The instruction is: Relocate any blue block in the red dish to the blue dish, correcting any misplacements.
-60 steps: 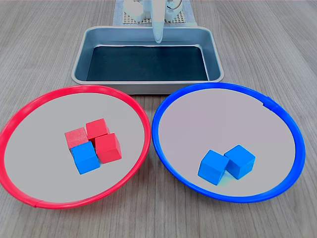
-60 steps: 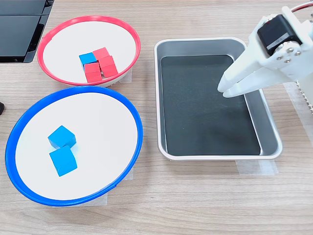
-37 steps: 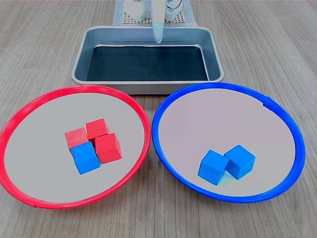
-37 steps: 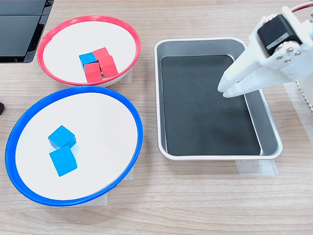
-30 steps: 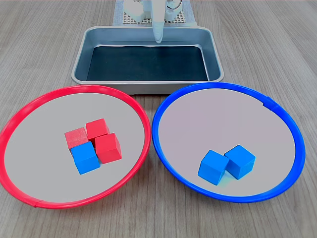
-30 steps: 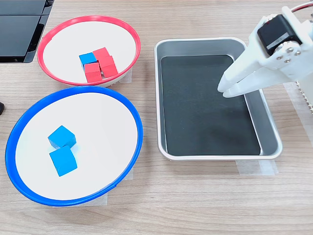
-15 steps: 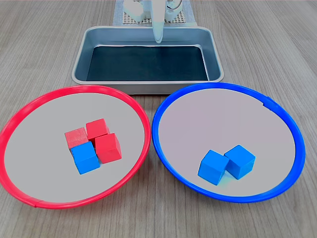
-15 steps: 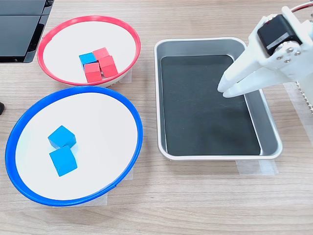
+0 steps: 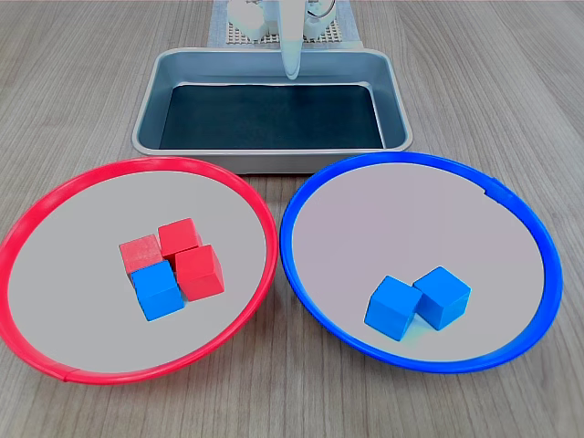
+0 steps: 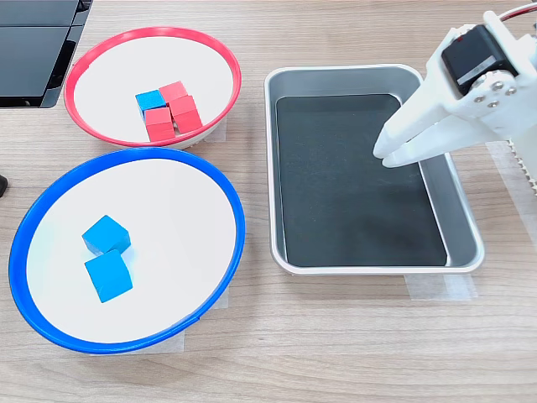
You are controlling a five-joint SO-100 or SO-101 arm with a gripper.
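One blue block (image 9: 158, 290), wedged at 7 o'clock against red cubes (image 9: 179, 251), should be approached from above once the empty, nearly closed gripper (image 10: 388, 156) is spread.

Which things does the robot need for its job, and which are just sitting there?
Needed: the blue block in the red dish, the blue dish, the hand.
Just there: three red blocks, two blue blocks already in the blue dish, the metal tray.

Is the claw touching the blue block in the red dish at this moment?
Apart. In the second exterior view the claw hangs over the metal tray, while the blue block sits in the red dish, far to the second exterior view's left.
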